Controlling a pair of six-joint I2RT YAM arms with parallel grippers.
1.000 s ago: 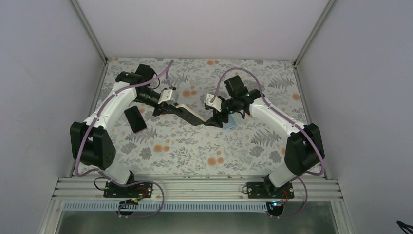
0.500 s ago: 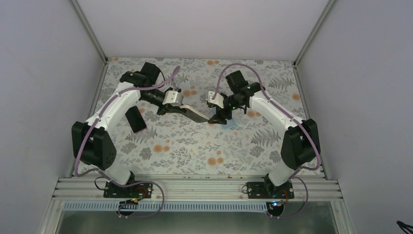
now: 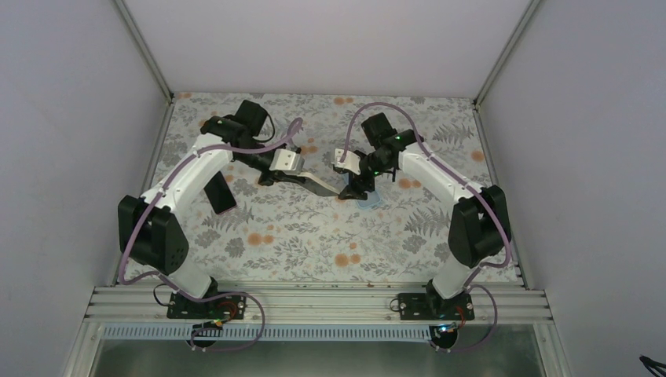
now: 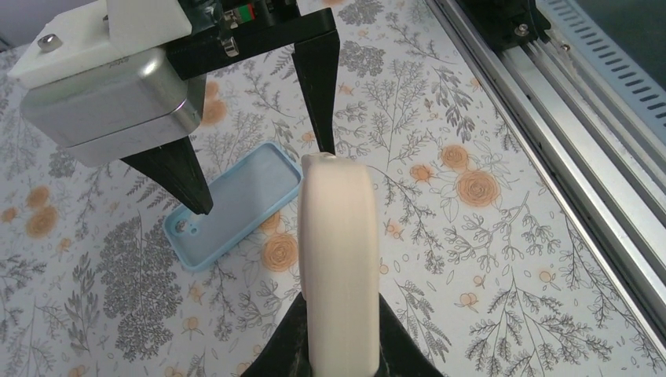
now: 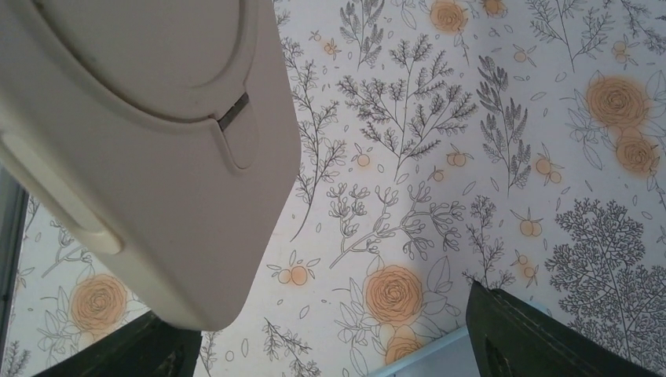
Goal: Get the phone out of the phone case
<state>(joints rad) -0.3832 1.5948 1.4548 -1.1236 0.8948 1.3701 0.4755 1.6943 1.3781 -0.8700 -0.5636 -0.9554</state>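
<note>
over the flowered table [image 3: 314, 243] both arms have drawn in toward the far middle during the last second. your left arm [image 3: 188, 169] has swung its elbow further back and rolled its wrist. the cream case [image 4: 338, 251] showed a long dark face to the overhead camera a second ago; now it shows a narrower dark face beside a pale edge. the left wrist view has it edge-on and lifted clear of the table. the right wrist view shows its pale back with a round raised patch. your right arm [image 3: 428, 177] has folded in as well, bringing its gripper up to the case's free end.

that reads as the set-up for the pull, not the pull itself. the cream case hangs in the air between the two grippers. going by the dark face seen earlier, the phone is probably still inside, though the overhead view shows the screen side only at a slant.

the blue case [image 4: 236, 208] lies flat and empty on the table under the right gripper. a black phone [image 3: 219, 192] lies flat beside the left arm, well apart from it. neither has moved.

the left gripper [image 4: 338, 345] is clamped on the near end of the cream case. the right gripper [image 3: 351, 187] has its jaws wide apart. one finger [image 4: 318, 102] has its tip touching or just short of the case's far end, and the other sits off to the side over the blue case. it grips nothing yet.
</note>
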